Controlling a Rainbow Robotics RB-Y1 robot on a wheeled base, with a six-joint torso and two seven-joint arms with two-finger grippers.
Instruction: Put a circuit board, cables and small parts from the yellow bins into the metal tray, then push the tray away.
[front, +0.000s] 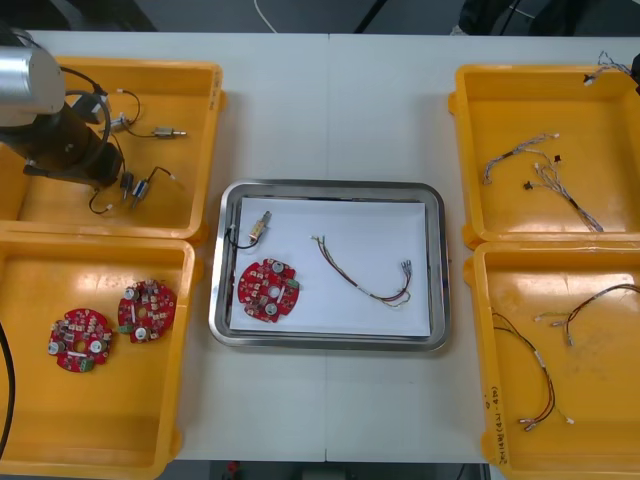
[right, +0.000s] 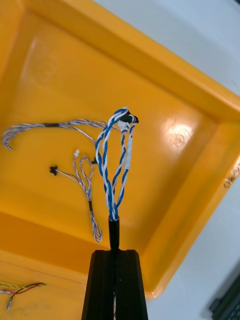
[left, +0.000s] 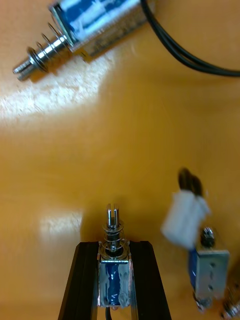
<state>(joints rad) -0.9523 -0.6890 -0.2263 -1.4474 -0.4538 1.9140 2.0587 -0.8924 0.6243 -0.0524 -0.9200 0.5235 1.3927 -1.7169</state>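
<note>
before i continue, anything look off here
Nothing stands out: board, cable and small part lie inside the tray. Left gripper grips a part in a left bin; right gripper holds a twisted cable above a right bin.

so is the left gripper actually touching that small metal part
Touching. The left wrist view shows the small metal part clamped between both fingers of the left gripper, in a yellow bin. The right gripper holds a blue and white cable.

Yellow bins. Shiny silver rim on tray, white inside. Red circuit boards. Twisted blue-white cable, black sleeve. Silver small metal part, blue wrap. Black fingers. Pale grey counter.
</note>
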